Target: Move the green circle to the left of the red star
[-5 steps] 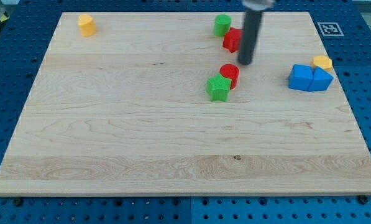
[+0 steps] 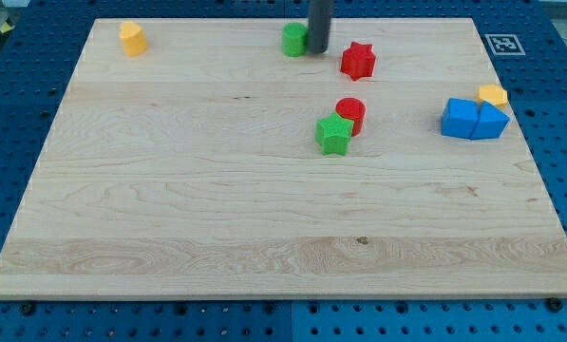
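The green circle (image 2: pixel 293 40) sits near the view's top, left of centre-right. The red star (image 2: pixel 358 61) lies to its right and slightly lower, with a gap between them. My dark rod comes down from the top edge and my tip (image 2: pixel 317 49) rests against the green circle's right side, between the circle and the red star.
A green star (image 2: pixel 333 134) and a red circle (image 2: pixel 350 115) touch each other below the red star. Two blue blocks (image 2: pixel 473 120) and a yellow block (image 2: pixel 493 95) sit at the view's right. A yellow block (image 2: pixel 132 38) sits at the top left.
My tip moved from right of the red star up and left to the green circle's right side. The green circle slid left, away from the red star.
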Available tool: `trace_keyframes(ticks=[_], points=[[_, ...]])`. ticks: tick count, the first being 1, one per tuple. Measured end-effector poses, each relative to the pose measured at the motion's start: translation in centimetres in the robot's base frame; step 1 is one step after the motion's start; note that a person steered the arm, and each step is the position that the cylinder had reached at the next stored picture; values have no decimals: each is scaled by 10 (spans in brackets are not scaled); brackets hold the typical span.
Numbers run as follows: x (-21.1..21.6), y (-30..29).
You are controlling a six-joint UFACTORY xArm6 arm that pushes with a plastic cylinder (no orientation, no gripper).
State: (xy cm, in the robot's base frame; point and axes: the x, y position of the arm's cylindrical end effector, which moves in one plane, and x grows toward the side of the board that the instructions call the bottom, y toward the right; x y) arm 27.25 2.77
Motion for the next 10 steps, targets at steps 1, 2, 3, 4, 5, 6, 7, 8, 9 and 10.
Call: trace_keyframes(ticks=[1, 2, 3, 4, 5, 6, 7, 8, 9, 10], points=[[-18, -5], [-62, -5], [-80, -34], [-64, -70], [9, -67], [57, -36], [41, -60], [-15, -89], [-67, -89], [-78, -37]])
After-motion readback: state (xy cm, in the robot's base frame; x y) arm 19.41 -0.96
